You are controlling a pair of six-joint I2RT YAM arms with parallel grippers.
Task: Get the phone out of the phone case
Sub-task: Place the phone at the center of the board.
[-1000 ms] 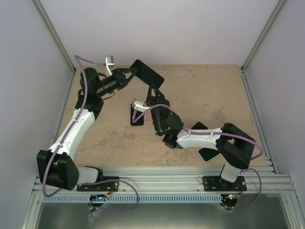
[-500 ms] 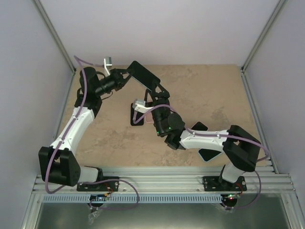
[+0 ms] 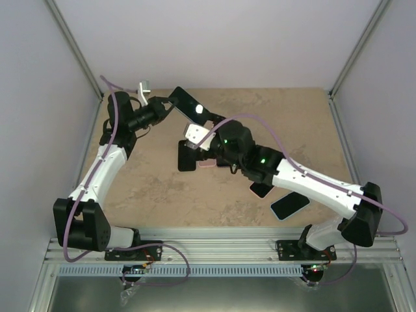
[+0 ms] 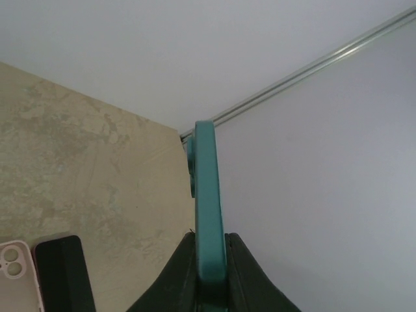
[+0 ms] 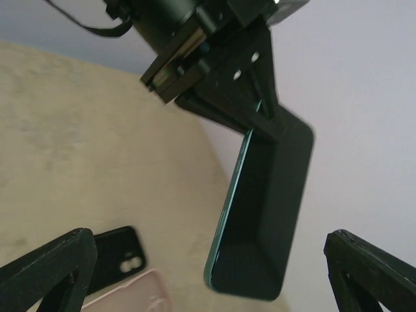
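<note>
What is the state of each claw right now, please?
Left claw: closed, holding the teal phone case by one end.
Right claw: open wide, holding nothing.

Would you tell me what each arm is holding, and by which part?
The left gripper clamps the teal phone case by one end; the right gripper is open, holding nothing.

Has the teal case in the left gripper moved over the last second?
Yes. The teal case shifted slightly left, toward the left frame post.
</note>
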